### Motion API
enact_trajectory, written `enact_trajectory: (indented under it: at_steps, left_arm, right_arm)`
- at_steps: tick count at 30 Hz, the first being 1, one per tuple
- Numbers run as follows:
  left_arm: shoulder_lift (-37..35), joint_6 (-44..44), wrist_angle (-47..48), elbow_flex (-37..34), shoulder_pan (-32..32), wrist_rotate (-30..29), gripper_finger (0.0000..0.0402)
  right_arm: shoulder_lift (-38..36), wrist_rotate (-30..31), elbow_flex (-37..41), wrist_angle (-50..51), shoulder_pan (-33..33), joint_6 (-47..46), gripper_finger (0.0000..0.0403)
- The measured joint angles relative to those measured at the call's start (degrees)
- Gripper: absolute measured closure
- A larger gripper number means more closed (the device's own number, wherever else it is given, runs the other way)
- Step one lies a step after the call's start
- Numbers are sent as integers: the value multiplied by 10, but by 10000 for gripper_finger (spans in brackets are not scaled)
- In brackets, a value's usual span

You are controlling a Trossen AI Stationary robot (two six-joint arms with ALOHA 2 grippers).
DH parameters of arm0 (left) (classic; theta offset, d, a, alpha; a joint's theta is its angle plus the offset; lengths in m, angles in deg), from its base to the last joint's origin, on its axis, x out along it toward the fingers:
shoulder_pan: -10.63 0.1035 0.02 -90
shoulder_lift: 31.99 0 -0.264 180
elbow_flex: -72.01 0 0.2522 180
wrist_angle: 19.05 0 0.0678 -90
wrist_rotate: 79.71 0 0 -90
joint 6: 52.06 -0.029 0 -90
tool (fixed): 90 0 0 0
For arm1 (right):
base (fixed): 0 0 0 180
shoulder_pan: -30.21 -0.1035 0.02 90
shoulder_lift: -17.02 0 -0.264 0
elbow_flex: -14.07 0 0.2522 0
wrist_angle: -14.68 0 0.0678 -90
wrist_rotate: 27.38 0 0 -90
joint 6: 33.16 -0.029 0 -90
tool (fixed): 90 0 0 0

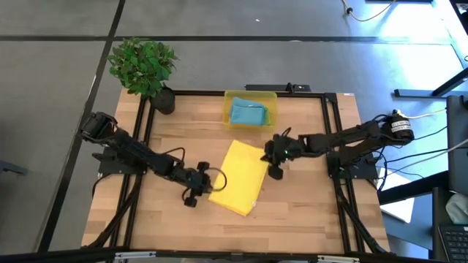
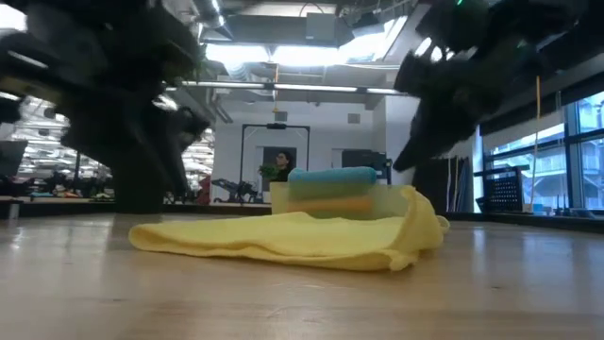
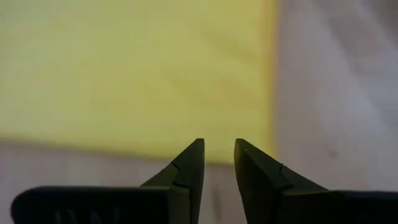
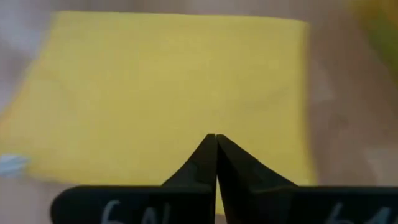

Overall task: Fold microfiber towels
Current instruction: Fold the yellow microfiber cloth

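Observation:
A yellow microfiber towel [image 1: 240,177] lies folded into a long slanted rectangle on the middle of the wooden table; its right end [image 2: 420,227] is bunched up a little. My left gripper [image 1: 210,182] hovers at the towel's left edge, open by a narrow gap [image 3: 219,144] with nothing between its fingers. My right gripper [image 1: 272,164] hangs shut [image 4: 215,137] above the towel's right edge. A teal towel [image 1: 247,113] lies folded in the yellow bin [image 1: 228,102] at the far side, on top of an orange one [image 2: 330,203].
A potted plant [image 1: 144,69] stands at the table's far left corner. A black frame [image 1: 330,124] runs along the table's sides. Bare wood lies near the front edge [image 1: 234,230] and on either side of the towel.

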Motion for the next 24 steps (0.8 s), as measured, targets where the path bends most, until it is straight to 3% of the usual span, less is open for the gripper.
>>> enact_trajectory:
  at_steps: [4,11,17,24]
  left_arm:
    - [3,-45,8,15,-42,-27,321]
    - [3,-143,32,25,-76,-68,321]
    - [28,-324,50,28,-102,-128,321]
    - [89,-379,141,98,-122,-177,317]
  right_arm:
    - [-2,4,-6,2,-64,-4,392]
    - [-2,72,-6,2,-135,-31,392]
    - [-2,76,-6,2,-151,-30,392]
    - [-2,78,-6,0,-151,-31,392]
